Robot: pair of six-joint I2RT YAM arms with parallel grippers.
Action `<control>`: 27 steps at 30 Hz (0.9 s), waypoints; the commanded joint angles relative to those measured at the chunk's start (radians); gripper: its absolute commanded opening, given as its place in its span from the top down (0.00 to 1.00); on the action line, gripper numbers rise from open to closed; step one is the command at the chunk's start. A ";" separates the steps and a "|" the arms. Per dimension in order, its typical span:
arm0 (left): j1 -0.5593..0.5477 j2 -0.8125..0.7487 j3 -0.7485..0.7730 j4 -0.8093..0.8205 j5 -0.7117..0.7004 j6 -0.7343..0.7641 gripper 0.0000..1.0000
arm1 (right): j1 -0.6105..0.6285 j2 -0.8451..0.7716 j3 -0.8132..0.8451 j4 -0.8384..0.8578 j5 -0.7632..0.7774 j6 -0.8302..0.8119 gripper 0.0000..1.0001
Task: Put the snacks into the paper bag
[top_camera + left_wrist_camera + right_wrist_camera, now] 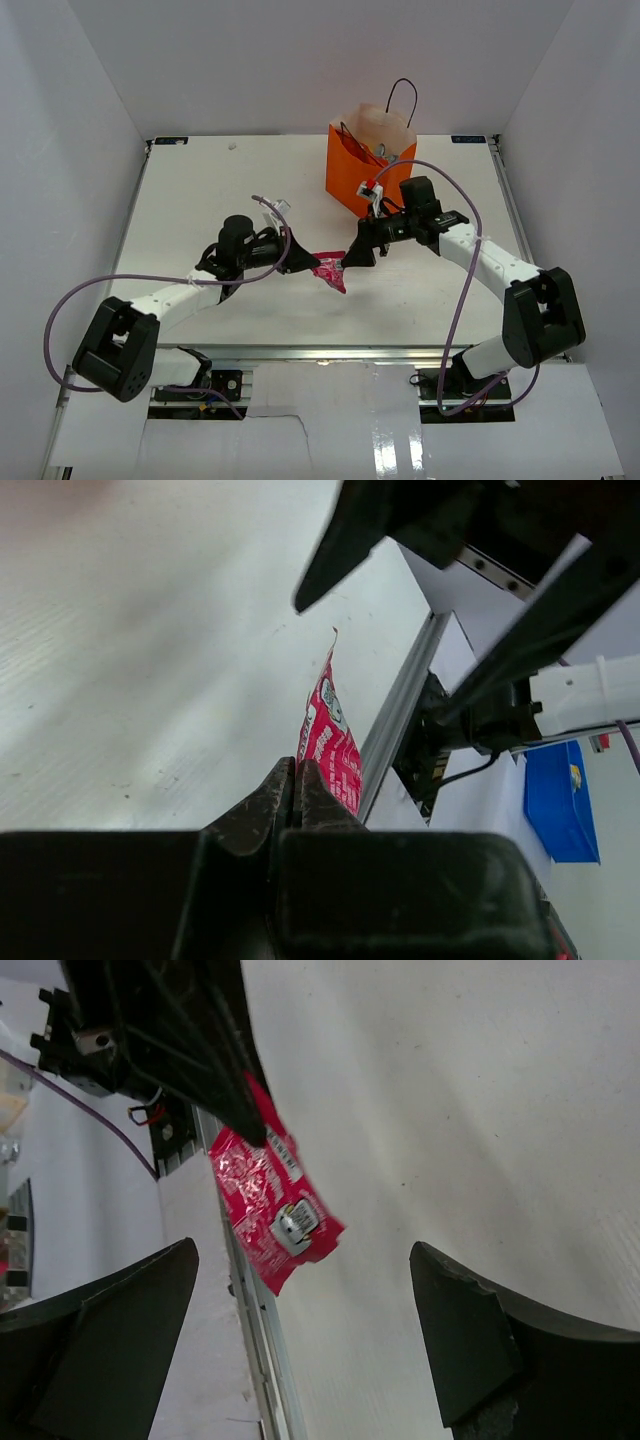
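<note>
Nothing legible anywhere, not one word or number came through. The pink-red wrapper [330,745] did carry white lettering [322,720] down its face in the left wrist view, but it was blurred and steeply angled, so no letter could be made out. From the right wrist, that wrapper showed a white panel [283,1160] of fine print near its upper edge and a small pale square mark [297,1222] lower down, both too small to read.

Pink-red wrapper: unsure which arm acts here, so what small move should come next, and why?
Probably ease the right gripper in and close on the pink-red wrapper: its open jaws frame the free end, while the left gripper pinches the other end.
</note>
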 commanded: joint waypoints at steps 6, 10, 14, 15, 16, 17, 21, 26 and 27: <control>-0.023 -0.101 -0.047 0.143 0.085 -0.024 1.00 | 0.033 0.030 0.029 0.180 -0.058 0.255 0.08; -0.027 -0.092 -0.037 0.163 0.112 -0.043 1.00 | 0.056 0.019 -0.002 0.229 -0.107 0.282 0.14; -0.036 -0.084 -0.023 0.174 0.117 -0.058 0.99 | 0.078 0.009 -0.031 0.267 -0.125 0.284 0.32; -0.038 -0.088 -0.023 0.176 0.117 -0.061 0.99 | 0.079 0.007 -0.036 0.279 -0.130 0.286 0.39; -0.040 -0.091 -0.023 0.177 0.116 -0.067 0.99 | 0.078 0.002 -0.042 0.281 -0.135 0.286 0.54; -0.040 -0.095 -0.023 0.182 0.114 -0.069 0.99 | 0.079 -0.001 -0.044 0.281 -0.144 0.276 0.61; -0.040 -0.120 -0.036 0.191 0.088 -0.084 0.98 | 0.079 -0.013 -0.044 0.269 -0.171 0.255 0.89; -0.040 -0.156 -0.038 0.188 0.031 -0.138 0.65 | 0.073 -0.043 0.050 0.139 -0.175 0.119 0.92; -0.038 -0.170 -0.040 0.183 0.016 -0.141 0.52 | 0.070 -0.053 0.077 0.102 -0.165 0.018 0.92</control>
